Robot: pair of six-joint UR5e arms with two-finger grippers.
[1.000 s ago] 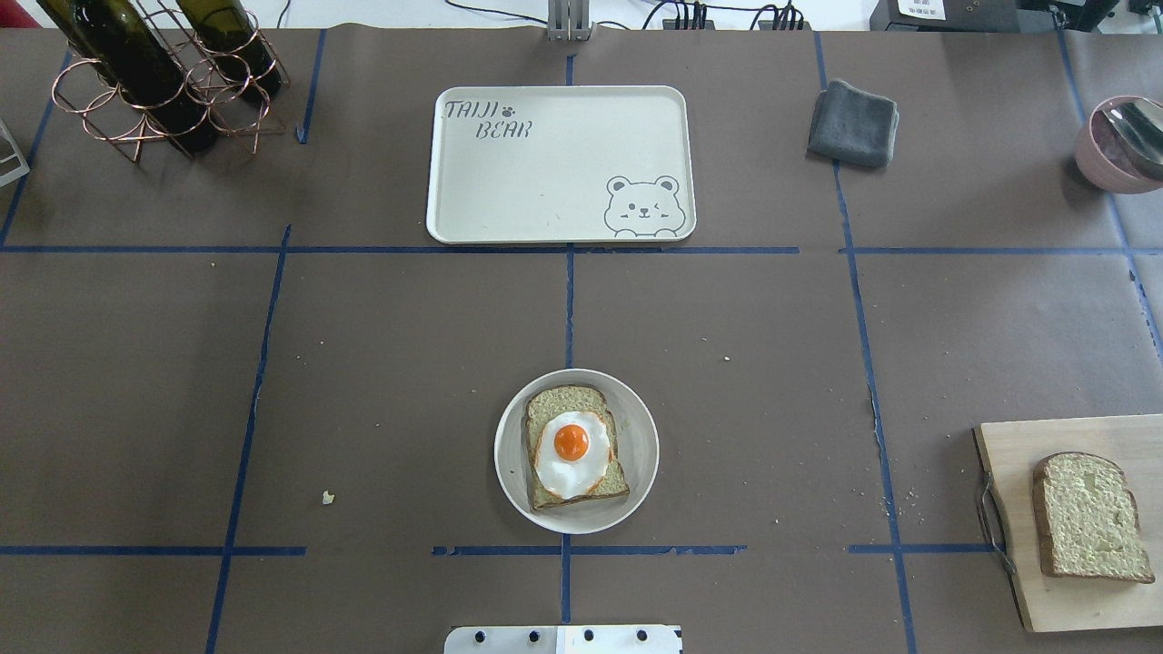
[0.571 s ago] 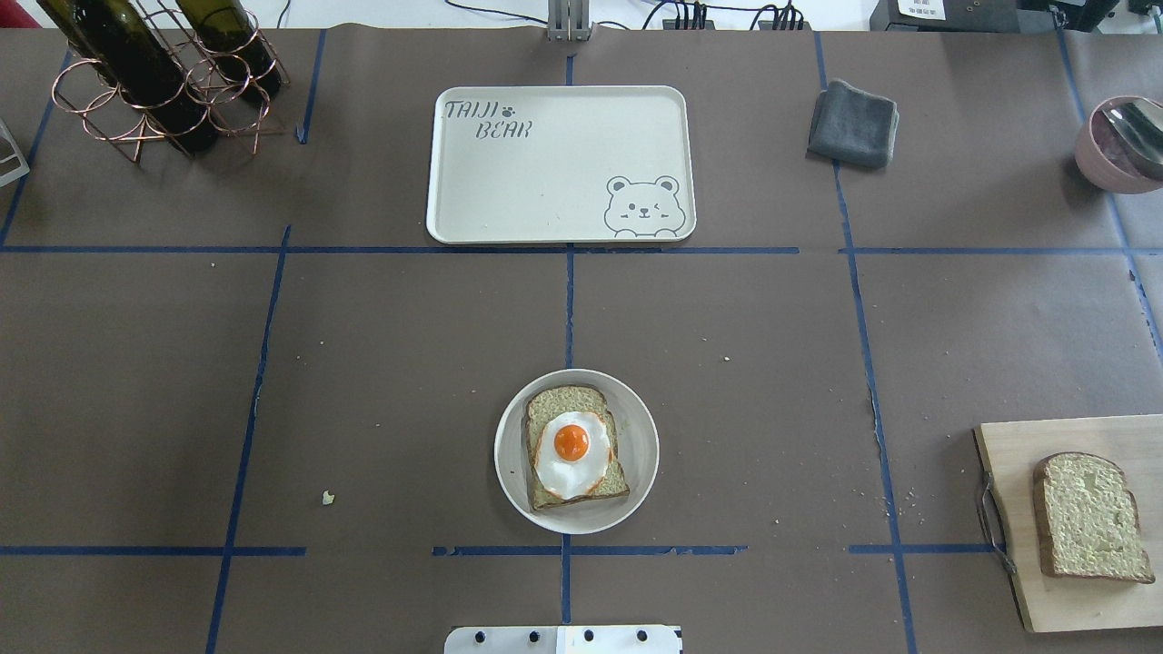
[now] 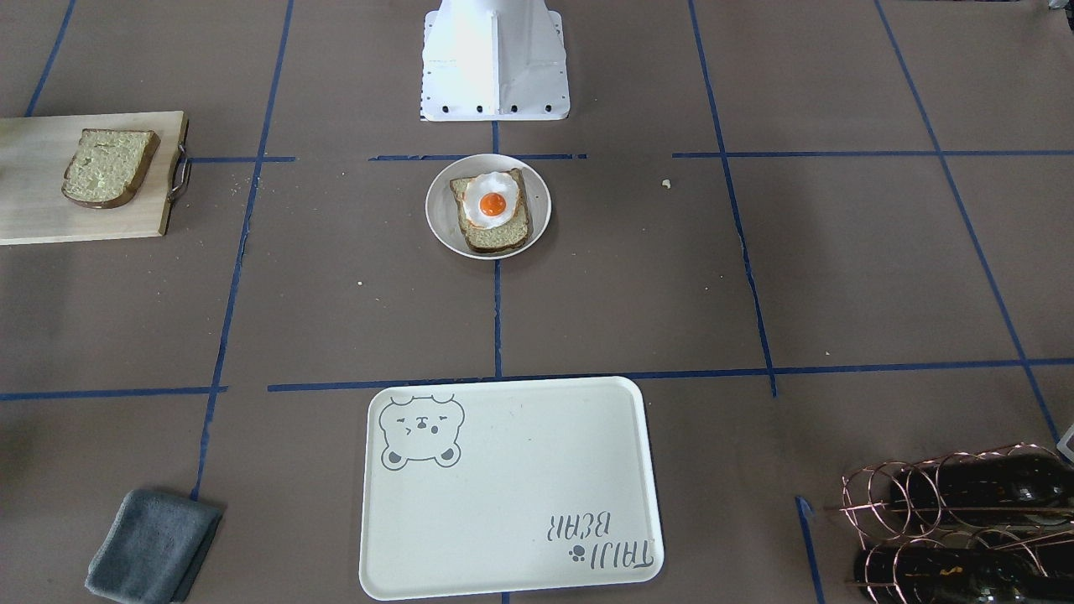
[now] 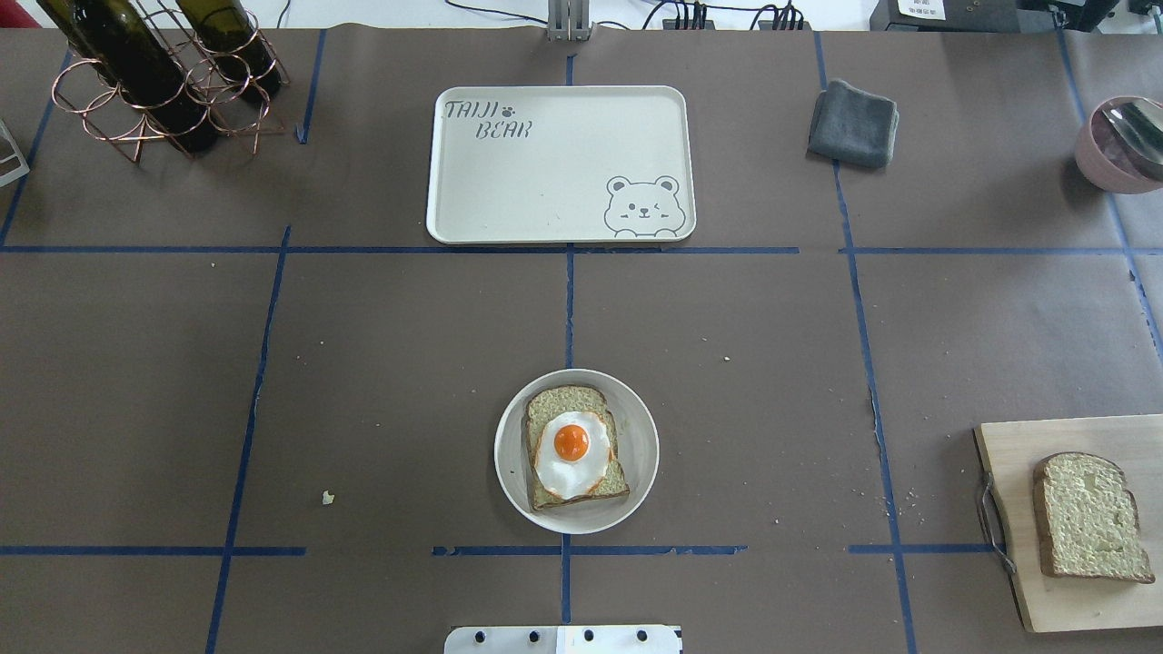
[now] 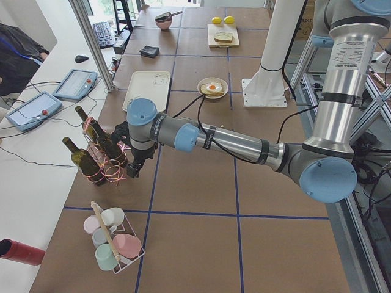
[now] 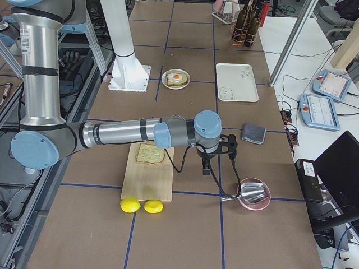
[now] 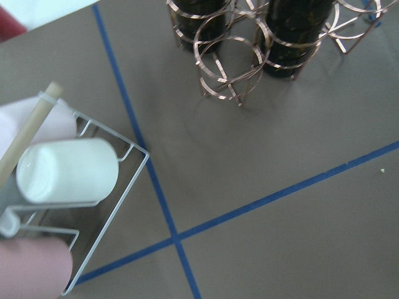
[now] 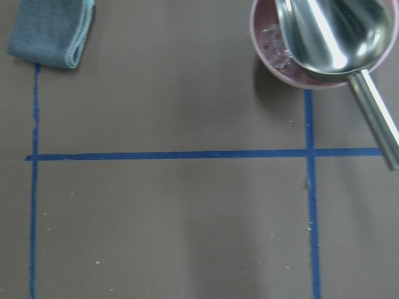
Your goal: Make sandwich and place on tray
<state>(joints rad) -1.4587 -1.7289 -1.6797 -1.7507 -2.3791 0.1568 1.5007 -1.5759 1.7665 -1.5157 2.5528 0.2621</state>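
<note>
One bread slice (image 4: 563,401) lies on a small round white plate (image 4: 641,454) near the robot's base, with the fried egg (image 4: 572,451) on top. The second bread slice (image 4: 1086,518) lies on a wooden cutting board (image 4: 1008,454) at the right. The cream bear tray (image 4: 545,182) sits bare at the far middle. My left gripper (image 5: 132,170) hangs next to the bottle rack, far from the food. My right gripper (image 6: 206,168) hangs between the cutting board and a pink bowl. Both show only in side views, and they are wide open.
A copper rack of wine bottles (image 4: 164,73) stands far left. A folded grey cloth (image 4: 852,123) lies far right. A pink bowl with a metal scoop (image 4: 1122,141) is at the right edge. A wire rack of cups (image 7: 62,180) and two lemons (image 6: 140,205) sit at the table's ends.
</note>
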